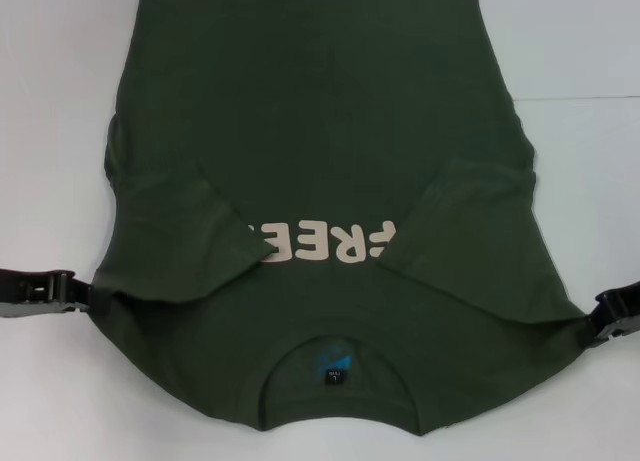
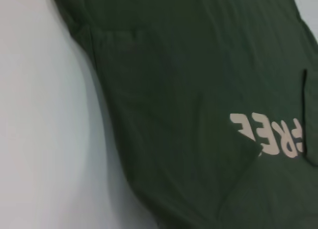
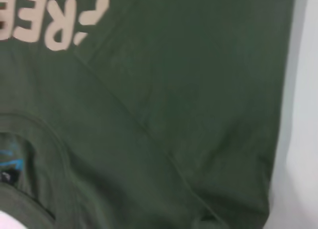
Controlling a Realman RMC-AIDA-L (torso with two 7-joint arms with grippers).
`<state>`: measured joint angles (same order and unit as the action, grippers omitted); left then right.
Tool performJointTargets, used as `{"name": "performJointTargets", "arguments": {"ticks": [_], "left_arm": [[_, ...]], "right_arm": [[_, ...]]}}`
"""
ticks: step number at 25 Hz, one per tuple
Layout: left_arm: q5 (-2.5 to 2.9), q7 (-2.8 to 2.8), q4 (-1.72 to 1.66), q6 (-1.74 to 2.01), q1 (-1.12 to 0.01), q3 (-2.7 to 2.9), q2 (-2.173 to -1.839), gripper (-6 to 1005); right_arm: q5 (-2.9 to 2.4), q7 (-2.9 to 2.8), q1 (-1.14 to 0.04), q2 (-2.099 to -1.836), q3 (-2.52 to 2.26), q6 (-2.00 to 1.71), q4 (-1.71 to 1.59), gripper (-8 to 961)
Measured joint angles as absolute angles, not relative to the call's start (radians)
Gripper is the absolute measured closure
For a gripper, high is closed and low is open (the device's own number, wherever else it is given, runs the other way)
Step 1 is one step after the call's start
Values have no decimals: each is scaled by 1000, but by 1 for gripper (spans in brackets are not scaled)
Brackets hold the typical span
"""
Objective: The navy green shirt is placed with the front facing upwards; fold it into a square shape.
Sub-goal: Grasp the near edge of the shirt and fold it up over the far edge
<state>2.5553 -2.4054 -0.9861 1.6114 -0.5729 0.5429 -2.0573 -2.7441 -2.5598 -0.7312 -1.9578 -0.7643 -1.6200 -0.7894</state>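
The navy green shirt lies flat, front up, with its collar and neck label at the near edge and the hem far away. Both short sleeves are folded inward over the chest and partly cover the cream lettering. My left gripper sits at the shirt's left shoulder corner, touching the fabric edge. My right gripper sits at the right shoulder corner, where the cloth draws to a point. The left wrist view shows the shirt from above, and the right wrist view shows the shirt and its collar.
The white table surrounds the shirt on every side, with bare surface left and right of it. The table also appears beside the shirt's edge in the left wrist view.
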Motion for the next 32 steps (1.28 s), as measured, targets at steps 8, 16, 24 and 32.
{"name": "performJointTargets", "arguments": {"ticks": [8, 16, 24, 32], "left_arm": [[2554, -2369, -985, 1707, -561, 459, -2048, 980], [2568, -2325, -989, 1853, -538, 399, -2028, 980], [2645, -2277, -1003, 2042, -518, 349, -2021, 981], [2748, -2270, -1006, 2065, -495, 370, -2026, 981]], "right_arm": [[-2709, -2479, -719, -1948, -729, -1741, -815, 916], [-2712, -2412, -706, -1931, -720, -1906, -819, 915], [-2719, -2356, -688, -1909, -758, -1982, -764, 915], [-2720, -2326, -691, -1900, -823, -1985, -683, 915]]}}
